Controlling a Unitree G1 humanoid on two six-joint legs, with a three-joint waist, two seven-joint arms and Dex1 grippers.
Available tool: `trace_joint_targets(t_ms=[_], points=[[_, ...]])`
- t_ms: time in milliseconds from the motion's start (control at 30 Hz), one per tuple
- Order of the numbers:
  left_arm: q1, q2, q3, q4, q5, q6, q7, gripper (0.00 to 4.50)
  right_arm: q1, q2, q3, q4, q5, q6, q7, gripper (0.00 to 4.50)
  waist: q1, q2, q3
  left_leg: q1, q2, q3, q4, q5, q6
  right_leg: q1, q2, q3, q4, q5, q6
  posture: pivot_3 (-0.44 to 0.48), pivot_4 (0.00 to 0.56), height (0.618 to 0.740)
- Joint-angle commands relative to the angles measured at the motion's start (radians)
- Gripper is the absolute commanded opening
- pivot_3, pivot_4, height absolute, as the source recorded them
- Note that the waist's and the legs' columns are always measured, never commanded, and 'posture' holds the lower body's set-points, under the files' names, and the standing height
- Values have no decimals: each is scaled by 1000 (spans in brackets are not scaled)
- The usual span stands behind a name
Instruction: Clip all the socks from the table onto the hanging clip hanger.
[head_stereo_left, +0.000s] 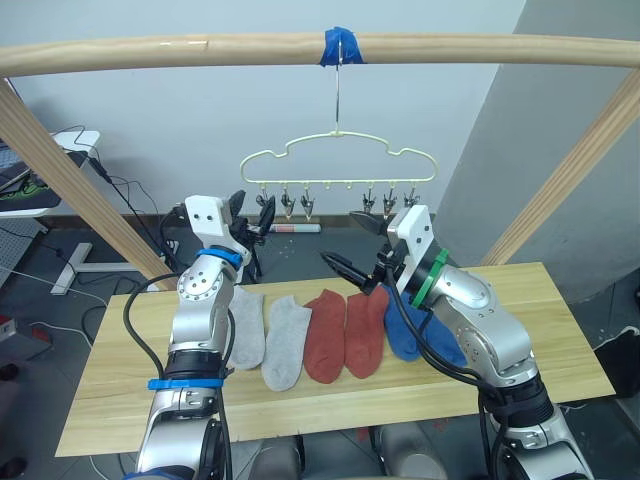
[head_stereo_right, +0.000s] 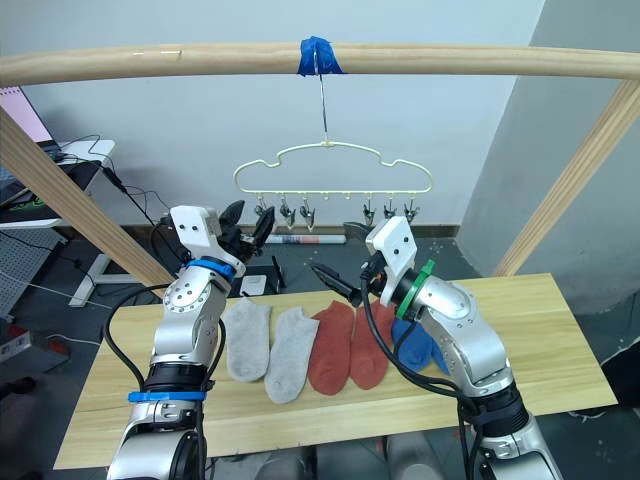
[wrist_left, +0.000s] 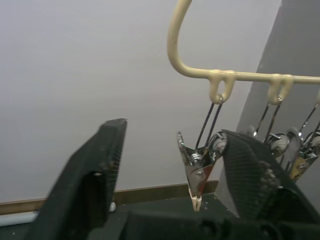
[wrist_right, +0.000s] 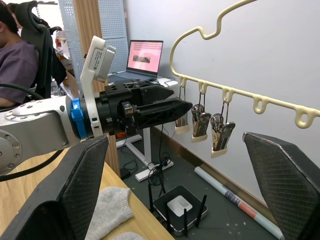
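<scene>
Grippers (head_stereo_left: 253, 218) (head_stereo_left: 356, 240) agape, empty, near clip hanger (head_stereo_left: 338, 164)

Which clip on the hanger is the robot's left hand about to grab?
The end clip on the robot's left side of the clip hanger. It hangs between the left gripper's open fingers; the other clips hang clear of them.

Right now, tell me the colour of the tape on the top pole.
Blue tape, where the hanger hooks on; clearest in the right eye view.

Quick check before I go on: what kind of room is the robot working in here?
Probably an office or lab set up as a laundry test station: a laptop on a desk, a seated person, a router on the floor, and a wooden pole frame carrying the clip hanger.
</scene>
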Motion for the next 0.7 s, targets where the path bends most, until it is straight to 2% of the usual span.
trace_joint_targets(t_ms=[33, 200, 300, 400, 600, 700], points=[[-7, 0, -6, -30, -7, -11, -14, 2146, -21, 5, -8, -46, 13, -7, 4, 4500, 0, 0, 0, 0, 0, 0, 0, 0, 0, 0, 0, 0, 0, 0, 0, -207, 166, 740], [-8, -7, -9, -32, -13, -8, -24, 670, -26, 7, -10, -45, 16, -4, 4, 4500, 0, 0, 0, 0, 0, 0, 0, 0, 0, 0, 0, 0, 0, 0, 0, -207, 165, 740], [-9, -8, -9, -31, -10, -10, -25, 316, -26, 7, -11, -43, 16, -5, 5, 4500, -1, 0, 0, 0, 0, 0, 0, 0, 0, 0, 0, 0, 0, 0, 0, -205, 167, 740], [-11, -5, -10, -30, -9, -14, -23, 16, -25, 6, -12, -42, 15, -5, 5, 4500, -1, 0, 0, 1, 0, 0, 0, 0, 0, 0, 0, 0, 1, 0, 0, -206, 167, 740], [-5, 5, -16, -60, -4, 8, -18, 7, -15, -1, -14, -45, 13, 6, 0, 4500, -2, 0, 0, 1, 0, 0, 0, 0, 0, 0, 0, 0, 1, 0, 0, -207, 169, 740], [2, 26, -24, -112, -22, 101, -35, 7, 17, -69, -8, -34, -39, 35, 1, 4500, -1, 0, 0, 1, 0, 0, 0, 0, 0, 0, 0, 0, 1, 0, 0, -208, 174, 740]])
